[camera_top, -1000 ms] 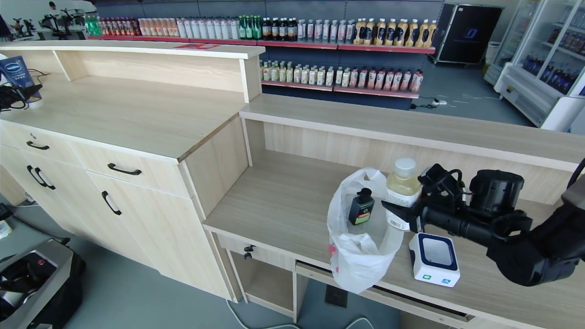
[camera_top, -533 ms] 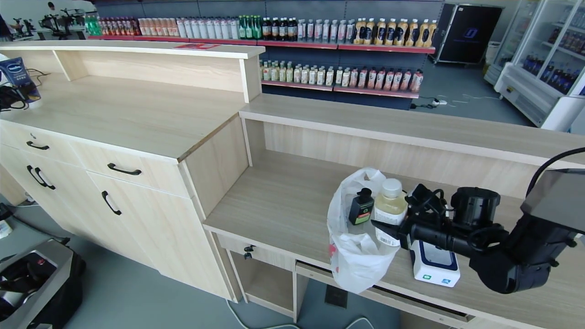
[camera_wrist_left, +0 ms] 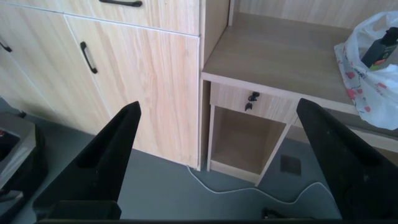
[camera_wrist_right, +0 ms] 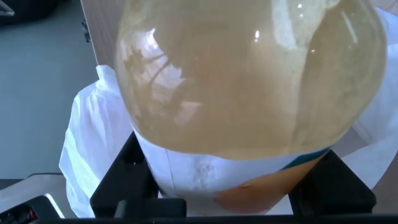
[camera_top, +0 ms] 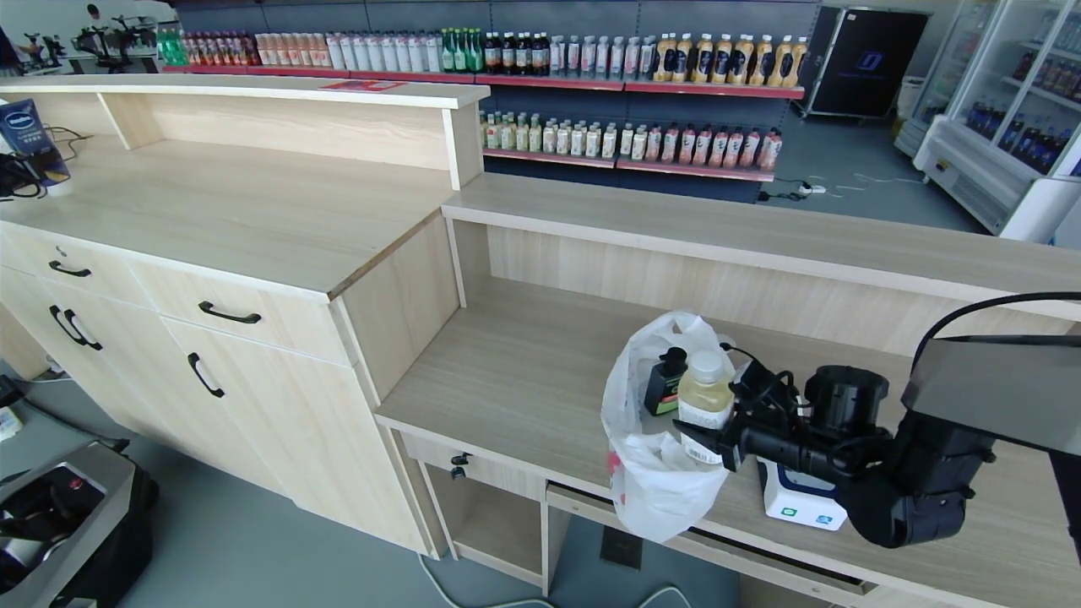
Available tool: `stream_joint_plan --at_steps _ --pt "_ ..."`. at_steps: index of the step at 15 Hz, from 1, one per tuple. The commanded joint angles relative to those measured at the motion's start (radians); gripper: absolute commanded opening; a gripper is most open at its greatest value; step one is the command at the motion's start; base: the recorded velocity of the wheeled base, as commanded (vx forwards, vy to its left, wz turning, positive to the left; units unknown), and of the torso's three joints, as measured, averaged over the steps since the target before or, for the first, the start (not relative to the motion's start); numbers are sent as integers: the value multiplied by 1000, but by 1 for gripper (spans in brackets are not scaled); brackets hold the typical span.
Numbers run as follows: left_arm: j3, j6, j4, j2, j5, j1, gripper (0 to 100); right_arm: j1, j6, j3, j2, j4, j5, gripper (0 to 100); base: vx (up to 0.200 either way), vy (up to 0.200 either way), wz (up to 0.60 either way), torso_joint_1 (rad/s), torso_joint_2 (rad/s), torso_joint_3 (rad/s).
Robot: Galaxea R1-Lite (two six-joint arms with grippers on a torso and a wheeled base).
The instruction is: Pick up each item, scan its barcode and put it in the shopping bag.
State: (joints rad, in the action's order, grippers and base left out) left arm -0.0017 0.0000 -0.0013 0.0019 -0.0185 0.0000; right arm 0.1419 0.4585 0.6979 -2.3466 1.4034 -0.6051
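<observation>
Yellowish drink bottle (camera_top: 703,395) clamped in right jaws, at shopping bag (camera_top: 650,498) mouth, left jaws apart.

Scanner (camera_top: 795,505) partly hidden behind right gripper (camera_top: 699,432), dark bottle (camera_top: 660,393) half covered by juice bottle (camera_top: 705,390), shopping bag (camera_wrist_left: 359,74) cut off at left wrist view's edge, label print too small.

**Four things, three kinds**

One white shopping bag (camera_top: 654,473). Two bottles: one small dark bottle (camera_top: 665,384) inside the bag, and one pale juice bottle (camera_top: 705,397) at the bag's rim. One white scanner (camera_top: 794,502) just beside the bag. The shelves (camera_top: 625,84) behind the bag hold too many bottles to count.
</observation>
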Motion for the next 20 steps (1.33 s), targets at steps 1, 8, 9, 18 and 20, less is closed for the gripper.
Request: stream_joint_plan --at_steps 1,8,9,18,20 --pt "0 0 0 0 0 0 100 1 0 15 -66 17 -1 0 0 0 0 0 0 0" --pt "0 0 0 0 0 0 100 4 -1 80 -161 51 -1 0 0 0 0 0 0 0" --pt "0 0 0 0 0 0 100 4 -1 83 -169 54 -1 0 0 0 0 0 0 0" --pt "0 0 0 0 0 0 100 2 -3 89 -188 54 -1 0 0 0 0 0 0 0" --pt "0 0 0 0 0 0 100 1 -3 88 -184 52 -1 100 0 0 0 0 0 0"
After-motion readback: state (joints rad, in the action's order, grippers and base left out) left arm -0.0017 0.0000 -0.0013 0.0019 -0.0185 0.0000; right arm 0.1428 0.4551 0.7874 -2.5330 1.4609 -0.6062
